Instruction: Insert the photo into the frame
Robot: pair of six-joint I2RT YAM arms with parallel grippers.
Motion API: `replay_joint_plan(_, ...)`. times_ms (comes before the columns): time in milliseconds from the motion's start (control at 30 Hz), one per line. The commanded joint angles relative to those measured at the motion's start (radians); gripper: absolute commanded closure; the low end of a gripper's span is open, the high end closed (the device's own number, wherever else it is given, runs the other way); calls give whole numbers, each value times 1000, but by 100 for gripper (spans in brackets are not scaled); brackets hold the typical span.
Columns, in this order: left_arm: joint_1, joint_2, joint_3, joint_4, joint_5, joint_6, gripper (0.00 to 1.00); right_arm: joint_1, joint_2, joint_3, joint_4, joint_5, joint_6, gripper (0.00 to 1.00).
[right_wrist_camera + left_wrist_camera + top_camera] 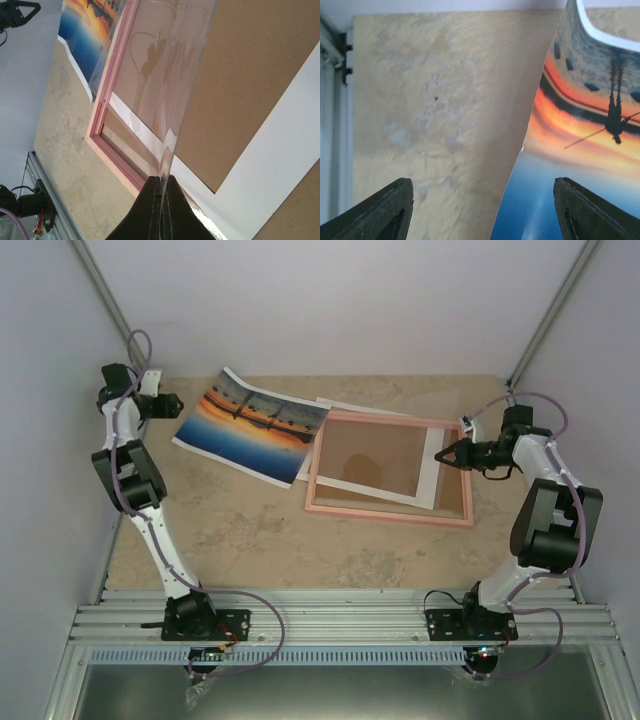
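Observation:
The photo (255, 425), an orange sunset over blue water, lies face up at the back left, its right end beside the pink frame (385, 515). My left gripper (170, 404) is open and empty, its jaws straddling the photo's left edge (585, 165) well above the table. My right gripper (447, 453) is shut on the edge of a clear pane (165, 75) and holds it tilted over the frame (107, 100). A brown board with white border (385, 462) lies inside the frame, under the pane.
A white sheet corner (335, 403) pokes out behind the frame. Cage posts stand at the back corners (545, 325). Bare tan tabletop (260, 540) runs along the front, ending at an aluminium rail (340, 605).

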Motion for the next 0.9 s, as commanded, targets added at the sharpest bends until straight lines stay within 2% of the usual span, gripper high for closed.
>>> replay_joint_plan(0,-14,118,126,-96,120,-29,21,-3,14,13,-2,-8,-11,99)
replay_joint_plan(167,-29,148,135,-77,130,-45,26,-3,13,9,0,-7,-11,100)
replay_joint_plan(267,-36,168,137,-93,138,-41,36,-3,18,10,-1,-1,-12,99)
replay_joint_plan(433,-34,163,103,-96,125,-29,58,-4,18,12,-3,5,-15,99)
replay_joint_plan(567,-25,133,69,-72,119,-27,86,-3,20,18,-9,11,-21,99)
replay_joint_plan(667,-4,106,47,-46,107,-39,97,-3,20,19,-12,11,-25,99)
replay_joint_plan(700,9,95,35,-39,93,-40,100,-3,20,20,-13,11,-26,99)
replay_joint_plan(867,56,48,-16,-4,21,-28,100,-3,14,20,-23,12,-28,100)
